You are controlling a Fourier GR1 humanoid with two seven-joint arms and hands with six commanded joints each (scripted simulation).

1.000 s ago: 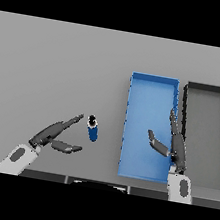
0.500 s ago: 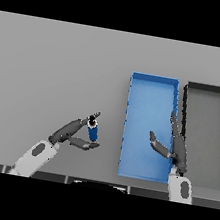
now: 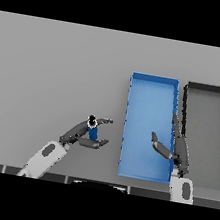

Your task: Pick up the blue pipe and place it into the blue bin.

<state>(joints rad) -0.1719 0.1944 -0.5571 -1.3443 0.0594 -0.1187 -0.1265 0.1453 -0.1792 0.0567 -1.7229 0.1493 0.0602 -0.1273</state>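
I am cupping my left hand (image 3: 80,135) around the blue pipe (image 3: 92,128), fingers curling behind it and thumb in front, on the tabletop (image 3: 52,72) near its front edge, left of the blue bin (image 3: 155,81). I am holding my right hand (image 3: 174,145) open, fingers straight, over the bin's right wall, beside the dark bin (image 3: 210,89).

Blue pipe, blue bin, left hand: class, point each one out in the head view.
blue pipe (image 3: 93,130), head view, its blue body.
blue bin (image 3: 155,79), head view, far rim.
left hand (image 3: 77,133), head view, back of palm.
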